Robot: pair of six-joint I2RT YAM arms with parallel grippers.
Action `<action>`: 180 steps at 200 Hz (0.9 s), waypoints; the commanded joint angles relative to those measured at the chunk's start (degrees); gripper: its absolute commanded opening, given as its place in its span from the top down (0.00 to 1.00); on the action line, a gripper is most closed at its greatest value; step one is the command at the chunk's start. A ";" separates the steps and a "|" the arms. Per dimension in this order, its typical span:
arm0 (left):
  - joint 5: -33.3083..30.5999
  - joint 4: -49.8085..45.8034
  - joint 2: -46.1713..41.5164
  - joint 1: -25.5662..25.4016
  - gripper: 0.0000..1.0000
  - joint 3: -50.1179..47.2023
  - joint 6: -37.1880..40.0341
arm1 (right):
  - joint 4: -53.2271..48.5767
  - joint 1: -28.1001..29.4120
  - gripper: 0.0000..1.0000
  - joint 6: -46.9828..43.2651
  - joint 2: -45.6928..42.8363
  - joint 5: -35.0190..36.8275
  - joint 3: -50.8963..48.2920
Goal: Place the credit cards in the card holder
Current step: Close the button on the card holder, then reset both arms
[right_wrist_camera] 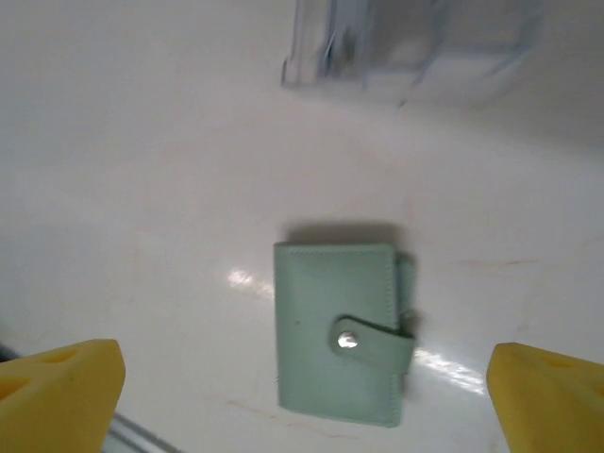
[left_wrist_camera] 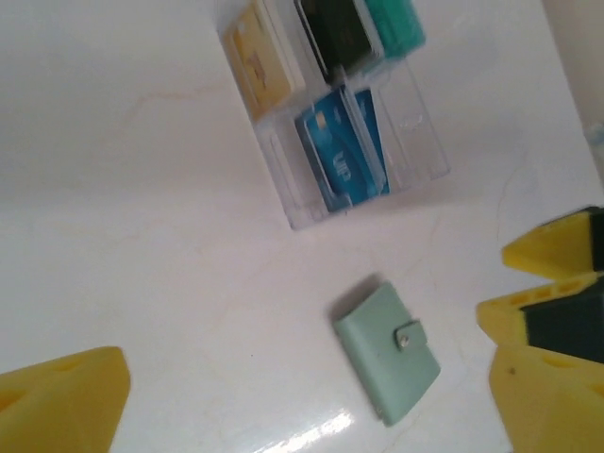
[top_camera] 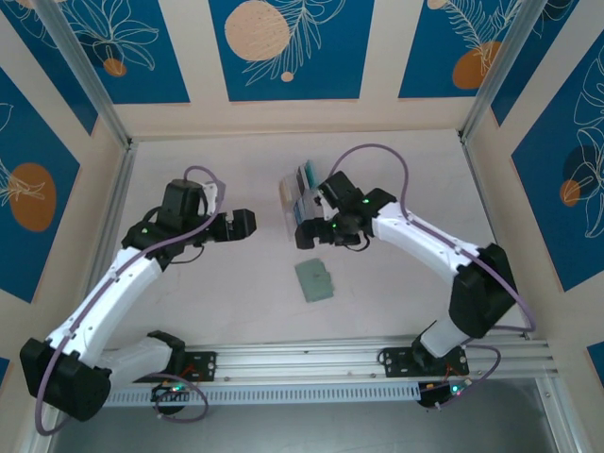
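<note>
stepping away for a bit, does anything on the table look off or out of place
Nothing looks spilled or damaged. The wallet lies flat near the rack, not touching it, and the cards sit in the rack's slots. The only oddity is that the wallet is snapped shut, so no card could go in yet.

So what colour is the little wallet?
The wallet is pale sage green with a silver snap, clearest in the right wrist view.

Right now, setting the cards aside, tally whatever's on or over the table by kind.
Card holder: 1
Clear rack: 1
End effectors, left and right: 2
Total: 4
</note>
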 commanded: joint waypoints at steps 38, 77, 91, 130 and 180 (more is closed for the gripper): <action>-20.53 14.77 -13.95 0.62 0.00 -14.38 1.93 | 9.10 -4.75 0.01 -3.79 -14.26 17.23 -6.13; -38.33 34.78 -24.38 0.63 0.00 -31.76 5.09 | 19.75 -11.28 0.01 -3.62 -25.05 24.88 -14.93; -42.79 36.99 -22.24 0.71 0.00 -32.42 8.16 | 25.49 -15.92 0.01 -3.12 -29.56 21.86 -19.94; -49.64 52.92 -8.99 1.52 0.01 -33.56 17.86 | 47.86 -24.74 0.01 -11.66 -37.74 14.95 -37.45; -49.78 64.38 7.68 4.29 0.01 -33.43 28.86 | 51.85 -25.47 0.01 -18.82 -40.46 17.89 -44.45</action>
